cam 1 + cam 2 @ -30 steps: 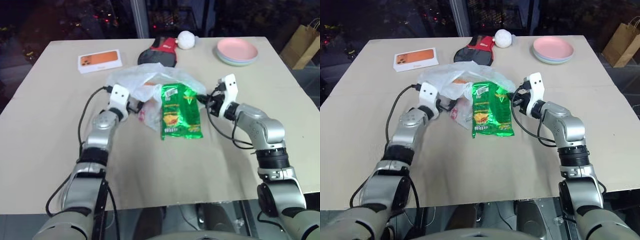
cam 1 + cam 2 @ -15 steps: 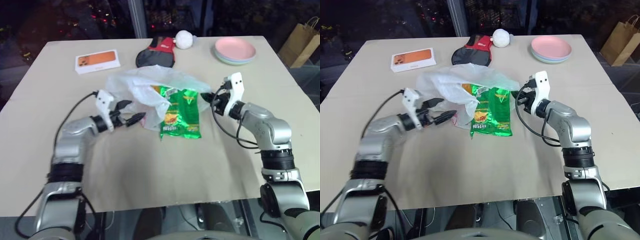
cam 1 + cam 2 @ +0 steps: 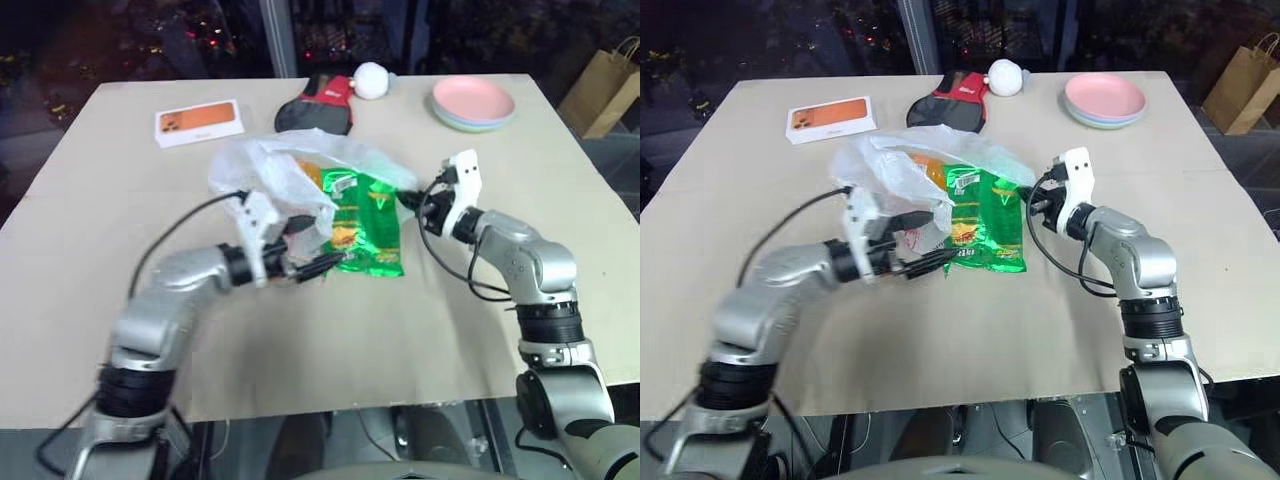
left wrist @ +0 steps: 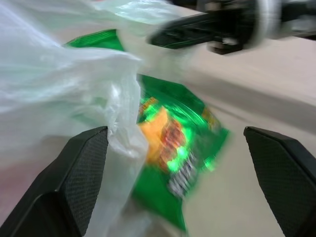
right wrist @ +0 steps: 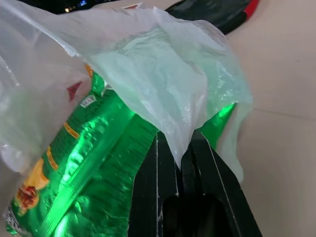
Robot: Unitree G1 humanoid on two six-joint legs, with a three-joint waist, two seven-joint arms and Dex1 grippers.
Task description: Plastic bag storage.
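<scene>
The plastic bag, thin, white and crinkly, lies bunched at mid-table. The far end of a green snack packet sits under its film. My right gripper is at the bag's right side. In the right wrist view this gripper is shut on a fold of the plastic bag, beside the packet. My left gripper hovers open at the bag's near-left edge, close to the packet's near end. Its fingers stand wide apart around bag film and packet, gripping nothing.
At the table's far side are an orange phone box, a red and black paddle, a white ball and stacked pink plates. A brown paper bag stands off the table to the right.
My left arm pulled back and swung right, from the bag's left side to its near edge by the packet, staying open. The right gripper kept its hold and place.
</scene>
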